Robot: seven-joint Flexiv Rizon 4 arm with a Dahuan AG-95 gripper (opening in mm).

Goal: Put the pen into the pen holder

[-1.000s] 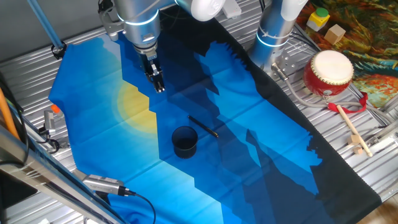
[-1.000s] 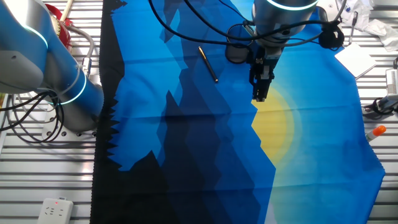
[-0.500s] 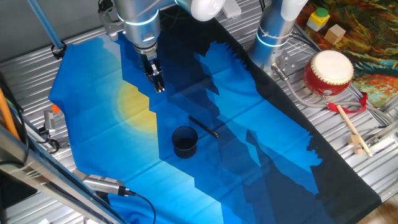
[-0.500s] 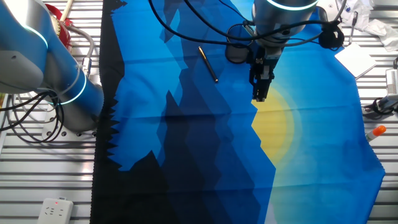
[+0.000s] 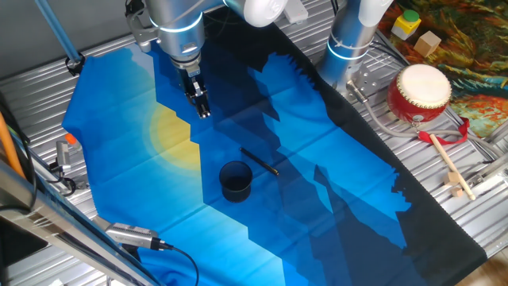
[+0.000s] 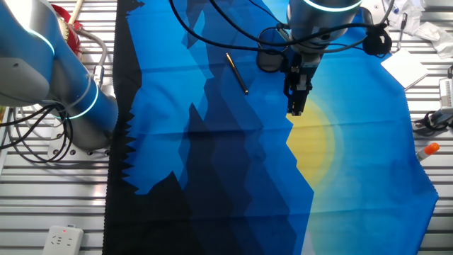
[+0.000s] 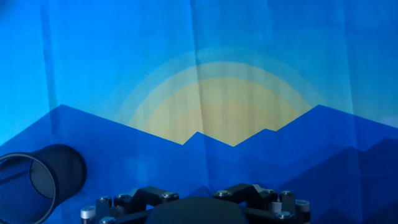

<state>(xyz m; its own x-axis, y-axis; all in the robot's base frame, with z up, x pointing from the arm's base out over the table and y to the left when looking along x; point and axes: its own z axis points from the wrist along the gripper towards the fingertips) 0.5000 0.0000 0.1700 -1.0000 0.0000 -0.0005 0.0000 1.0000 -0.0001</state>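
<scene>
Blue cloth with a mountain-and-sun print covers the slatted metal table; its black edge runs along the side nearest the second arm's base. Arm hangs over the cloth, gripper pointing down above the boundary between the yellow sun and the dark-blue ridge, off the surface. Fingers aren't fully shut and nothing is between them in either fixed view, but how far open they are I can't tell (hand view shows only the gripper body at bottom edge, no fingertips).

Red drum with white top sits off the cloth, a plain wooden drumstick beside it.

Pen holder, dark round cup, stands upright on the blue area, well apart from the gripper; in the hand view it's at lower left, mesh wall visible.

Pen lies flat on the cloth just beside the holder, not touching it; in the other fixed view it's near the gripper.
</scene>
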